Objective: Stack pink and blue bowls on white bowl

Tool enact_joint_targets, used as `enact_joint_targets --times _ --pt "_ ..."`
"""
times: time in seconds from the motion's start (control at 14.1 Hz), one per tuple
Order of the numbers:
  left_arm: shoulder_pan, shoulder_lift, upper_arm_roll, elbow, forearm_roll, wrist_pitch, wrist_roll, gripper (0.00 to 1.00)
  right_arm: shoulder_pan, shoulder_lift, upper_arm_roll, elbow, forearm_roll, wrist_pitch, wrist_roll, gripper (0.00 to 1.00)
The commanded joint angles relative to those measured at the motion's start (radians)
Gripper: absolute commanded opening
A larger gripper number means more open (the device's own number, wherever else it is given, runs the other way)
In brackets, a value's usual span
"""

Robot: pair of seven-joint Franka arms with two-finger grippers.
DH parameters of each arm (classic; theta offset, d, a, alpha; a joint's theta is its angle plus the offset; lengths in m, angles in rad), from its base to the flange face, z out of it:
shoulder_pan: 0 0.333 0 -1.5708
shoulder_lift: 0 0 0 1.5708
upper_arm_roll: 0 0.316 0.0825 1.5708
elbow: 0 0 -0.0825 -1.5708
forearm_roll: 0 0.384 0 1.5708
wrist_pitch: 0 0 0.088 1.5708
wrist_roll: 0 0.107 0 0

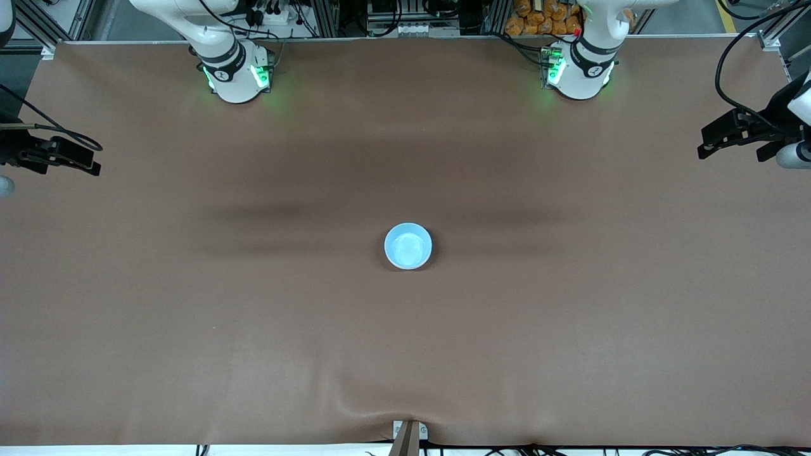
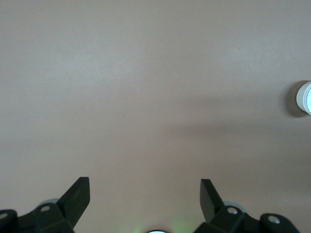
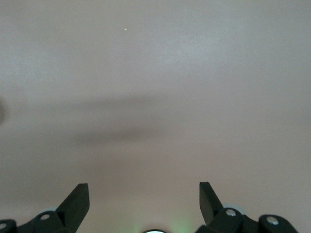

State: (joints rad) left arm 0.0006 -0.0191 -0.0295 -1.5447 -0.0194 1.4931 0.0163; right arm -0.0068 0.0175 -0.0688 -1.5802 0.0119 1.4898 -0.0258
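A light blue bowl (image 1: 408, 246) stands upright mid-table; its pale side shows at the edge of the left wrist view (image 2: 305, 98). The pink bowl and the white bowl are hidden or out of view, and I cannot tell whether anything sits under the blue one. My left gripper (image 1: 704, 143) hangs open over the left arm's end of the table, far from the bowl, its fingers wide apart over bare mat (image 2: 145, 187). My right gripper (image 1: 95, 158) hangs open over the right arm's end, also with nothing between its fingers (image 3: 144, 189).
A brown mat (image 1: 253, 329) covers the whole table. The two arm bases (image 1: 237, 76) (image 1: 580, 69) stand along the edge farthest from the front camera. A small bracket (image 1: 408, 434) sits at the nearest edge.
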Motion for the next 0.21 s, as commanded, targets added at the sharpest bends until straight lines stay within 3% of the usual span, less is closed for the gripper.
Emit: enact_joint_targets --times 0.0,0.14 --pt "0.001 0.007 -0.007 0.015 0.006 -0.013 -0.010 1.00 -0.019 0.004 0.029 0.025 -0.032 -0.011 -0.009 1.00" --pt "0.001 0.007 -0.007 0.015 0.006 -0.014 -0.009 1.00 -0.019 0.006 0.029 0.025 -0.032 -0.008 -0.009 1.00"
